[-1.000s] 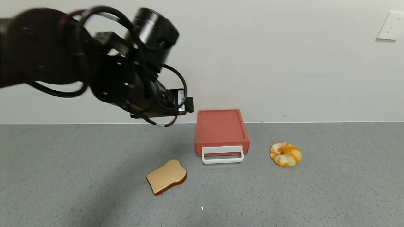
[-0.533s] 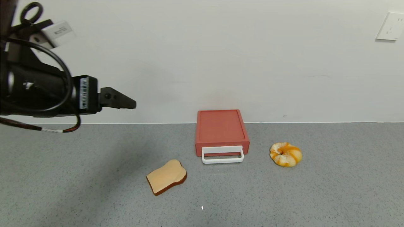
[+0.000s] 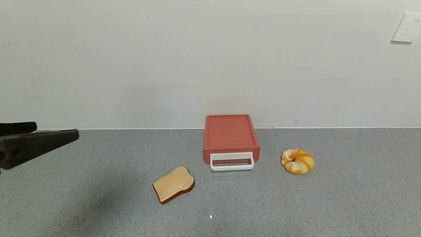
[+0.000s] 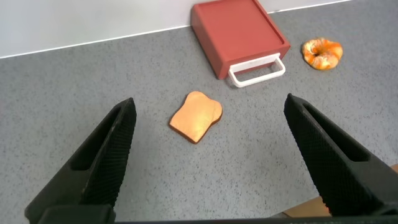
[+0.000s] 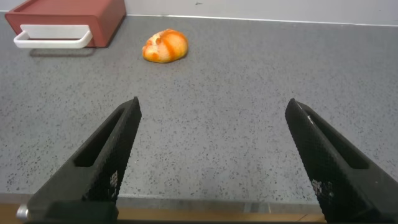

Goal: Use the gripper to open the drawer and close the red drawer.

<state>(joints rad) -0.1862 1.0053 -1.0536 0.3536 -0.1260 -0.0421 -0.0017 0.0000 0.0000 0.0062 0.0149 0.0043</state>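
The red drawer (image 3: 230,135) is a flat salmon-red box against the back wall, its tray pushed in and its white loop handle (image 3: 232,161) facing me. It also shows in the left wrist view (image 4: 239,31) and the right wrist view (image 5: 68,12). My left gripper (image 3: 57,130) is open and empty at the far left edge, above the table and far from the drawer; the left wrist view (image 4: 210,101) looks past its fingers at the bread and the drawer. My right gripper (image 5: 212,101) is open and empty, low near the table's front edge.
A bread slice (image 3: 173,184) lies on the grey table (image 3: 296,204) in front and left of the drawer. An orange-and-white bun (image 3: 297,160) lies to the drawer's right. A white wall outlet (image 3: 406,27) is at the upper right.
My left arm has swung away to the left and up from high beside the drawer; only its finger ends show now. The drawer, bread and bun have not moved.
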